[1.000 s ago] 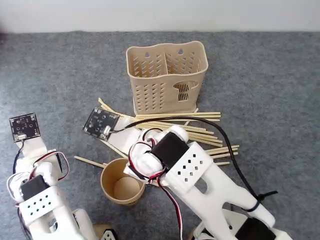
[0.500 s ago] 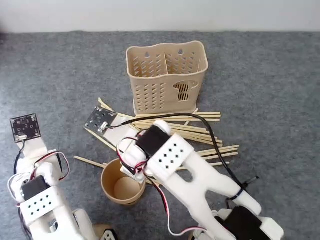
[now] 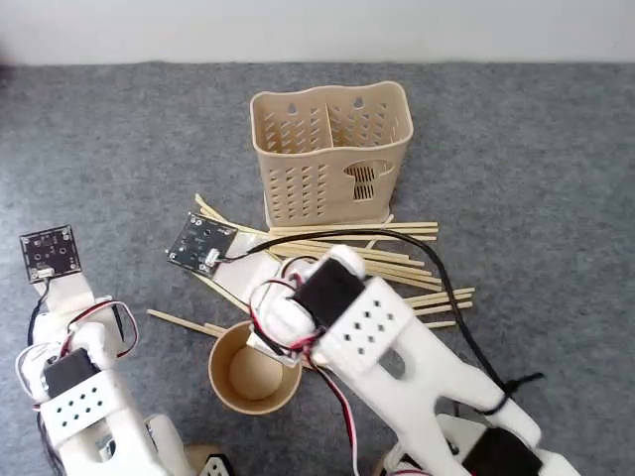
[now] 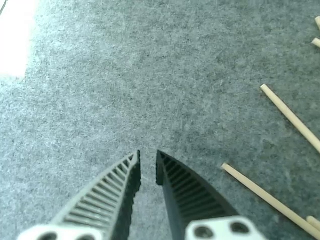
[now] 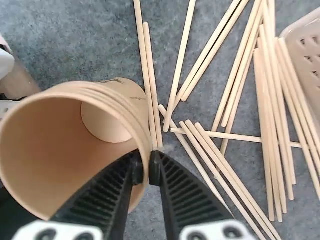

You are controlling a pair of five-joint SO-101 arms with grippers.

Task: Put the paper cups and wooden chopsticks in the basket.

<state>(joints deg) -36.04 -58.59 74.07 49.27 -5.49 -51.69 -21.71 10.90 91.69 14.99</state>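
The step in hand is the cup pick. The right gripper (image 5: 144,159) has its jaws pinched down to a thin gap on the rim of the brown paper cup (image 3: 253,369), one finger inside the wall and one outside. Several rims show at the lip, so it may be a nested stack, though that is hard to be sure of.

The cup sits well in front of the beige perforated two-compartment plastic basket (image 3: 330,149), on the near side of the loose pale wooden chopsticks (image 3: 357,243) strewn from the basket's foot. Whether its base is off the grey carpet (image 3: 536,149) I cannot tell.

The left gripper (image 4: 148,156) hangs well apart from the basket, its jaws all but closed on nothing.

Next, the cup likely needs lifting above the basket's rim, carrying over the chopsticks, and releasing into a compartment.
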